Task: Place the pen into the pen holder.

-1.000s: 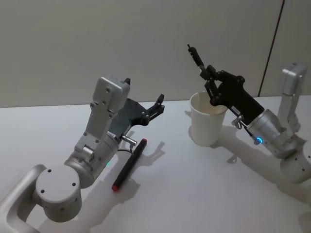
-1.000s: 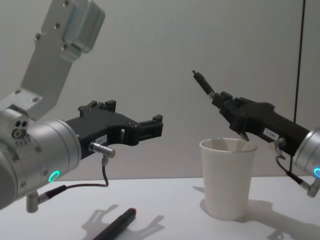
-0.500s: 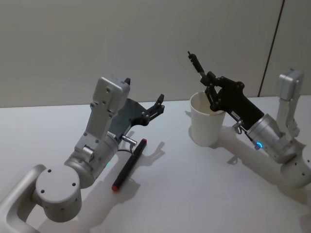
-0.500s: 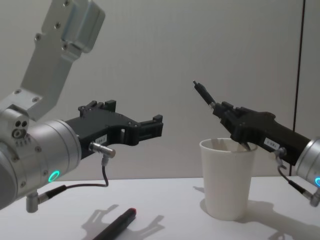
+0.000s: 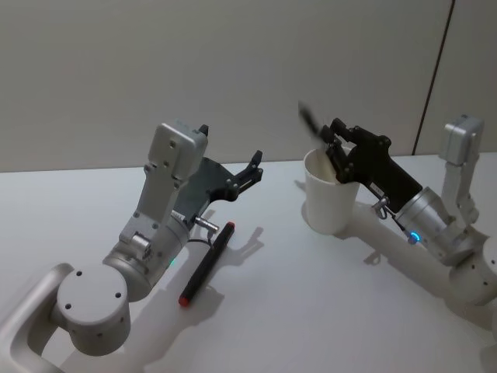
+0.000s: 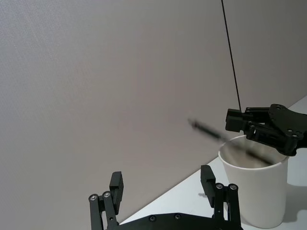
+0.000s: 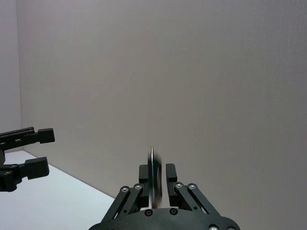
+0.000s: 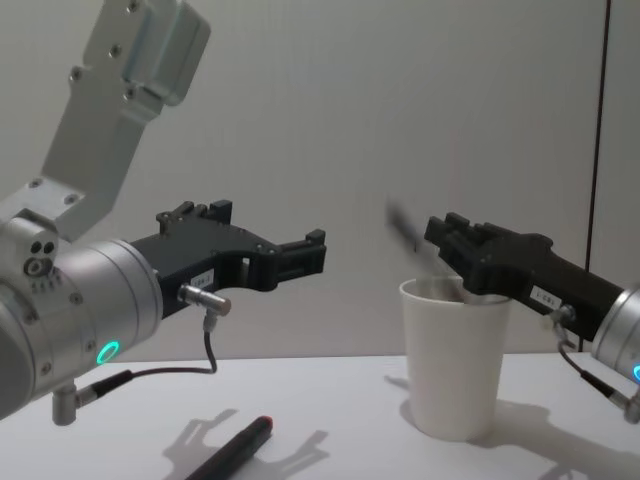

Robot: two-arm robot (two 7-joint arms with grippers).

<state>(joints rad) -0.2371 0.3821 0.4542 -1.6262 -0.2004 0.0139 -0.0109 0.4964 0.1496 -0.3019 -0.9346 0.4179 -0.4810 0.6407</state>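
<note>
In the head view, the pen holder (image 5: 330, 203), a white paper cup, stands upright on the white table (image 5: 311, 311), a little right of the centre of the frame. The right gripper (image 5: 335, 144) comes in from the right edge and hangs just over the rim of the cup, on its right side. Its fingers are a little parted. In the right wrist view the pen (image 7: 154, 172) stands between them, at the bottom centre, and a narrow gap shows between the pen and one finger, so the pen is not clamped. The pen shows as a thin dark blurred streak. In the chest view it (image 8: 405, 225) slopes up to the left from the mouth of the cup (image 8: 455, 370), right of centre, with the gripper (image 8: 445, 235) just beside it. I cannot tell how deep its lower end reaches inside the cup.

The left gripper (image 5: 255, 167) is in the middle of the head view, raised above the table and well apart from the cup. It is released, with the fingers wide apart and nothing between them, as the left wrist view shows at its bottom edge (image 6: 162, 177).

A second pen (image 5: 206, 264), black with a red end, lies flat on the table in the lower left part of the head view, under the left arm.
</note>
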